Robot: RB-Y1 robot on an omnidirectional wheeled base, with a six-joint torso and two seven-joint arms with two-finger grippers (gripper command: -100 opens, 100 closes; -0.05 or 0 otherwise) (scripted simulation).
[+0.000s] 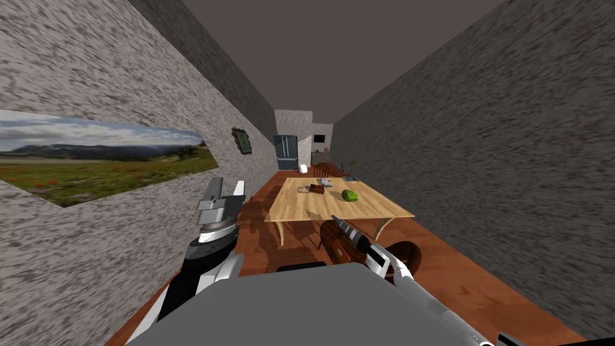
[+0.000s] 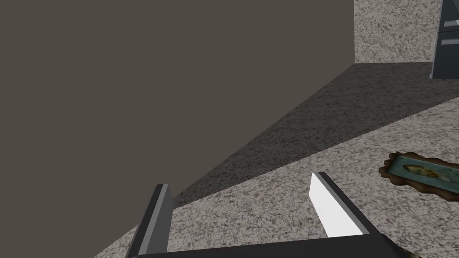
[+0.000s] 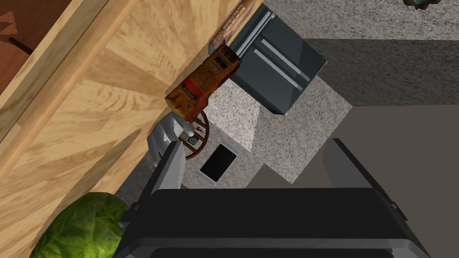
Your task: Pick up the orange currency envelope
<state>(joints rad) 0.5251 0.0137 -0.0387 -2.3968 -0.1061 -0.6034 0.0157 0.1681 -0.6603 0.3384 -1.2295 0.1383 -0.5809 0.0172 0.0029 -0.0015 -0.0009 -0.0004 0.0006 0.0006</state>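
Ahead, open floor is seen either side of the wooden table [image 1: 378, 207]. The right gripper [image 1: 335, 219] is stretched forward over the table's near edge, fingers spread wide and empty. The orange envelope [image 1: 317, 188] lies mid-table, near a green cabbage [image 1: 350, 195]. The left gripper [image 1: 225, 191] is raised left of the table, likewise parted and empty.

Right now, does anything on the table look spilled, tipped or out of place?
Nothing stands out. The orange envelope and the green leafy head lie apart on the wooden table, with nothing spilled around them.
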